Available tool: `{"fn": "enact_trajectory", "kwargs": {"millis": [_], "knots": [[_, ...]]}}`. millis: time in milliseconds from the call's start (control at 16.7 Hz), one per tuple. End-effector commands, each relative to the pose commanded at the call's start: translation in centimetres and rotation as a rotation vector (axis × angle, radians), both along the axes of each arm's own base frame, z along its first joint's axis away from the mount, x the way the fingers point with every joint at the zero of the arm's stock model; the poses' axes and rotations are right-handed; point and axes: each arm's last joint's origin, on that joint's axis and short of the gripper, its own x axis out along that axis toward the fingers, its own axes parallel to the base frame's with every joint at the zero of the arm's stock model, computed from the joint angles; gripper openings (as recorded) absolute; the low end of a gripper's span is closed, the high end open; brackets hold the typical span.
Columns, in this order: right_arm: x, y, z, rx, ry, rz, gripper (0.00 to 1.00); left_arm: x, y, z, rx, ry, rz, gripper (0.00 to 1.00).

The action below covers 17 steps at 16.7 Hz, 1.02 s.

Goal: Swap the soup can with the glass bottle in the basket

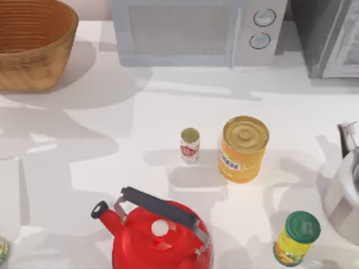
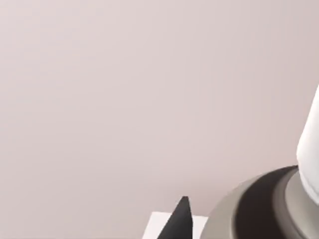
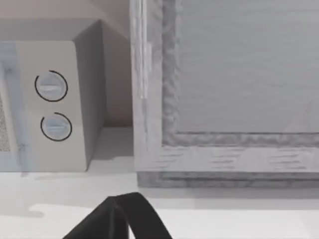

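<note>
the basket [image 1: 33, 50] sits far left, cut off by the edge, so its inside is hidden; no telling what's in it; soup can [image 1: 189, 145] stands upright mid-table, just left of the big yellow can [image 1: 242, 149], apart from it; red kettle [image 1: 160, 235] near front, green-lidded can [image 1: 296, 237] front right; microwave [image 1: 193, 31] at the back; pale grey pot or kettle at the right edge, left gripper [image 2: 182, 221] just a dark tip, can't tell either grip.
</note>
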Motion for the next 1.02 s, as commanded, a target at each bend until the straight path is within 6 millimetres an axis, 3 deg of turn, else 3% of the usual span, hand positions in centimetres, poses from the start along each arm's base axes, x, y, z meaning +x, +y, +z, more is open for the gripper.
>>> {"fn": "enact_trajectory", "kwargs": {"millis": [180,480,720,1020], "knots": [[0.0,0.0,0.0,0.000,0.000,0.000,1.00,2.7,-1.3,4.6,-0.017,0.015,-0.020,0.00],[0.0,0.0,0.0,0.000,0.000,0.000,1.00,5.6,-6.1,10.0,-0.059,0.086,-0.119,0.00],[0.0,0.0,0.0,0.000,0.000,0.000,1.00,6.5,-9.2,12.0,-0.078,0.138,-0.185,0.00],[0.0,0.0,0.0,0.000,0.000,0.000,1.00,6.6,-9.6,12.2,-0.080,0.146,-0.194,0.00]]}}
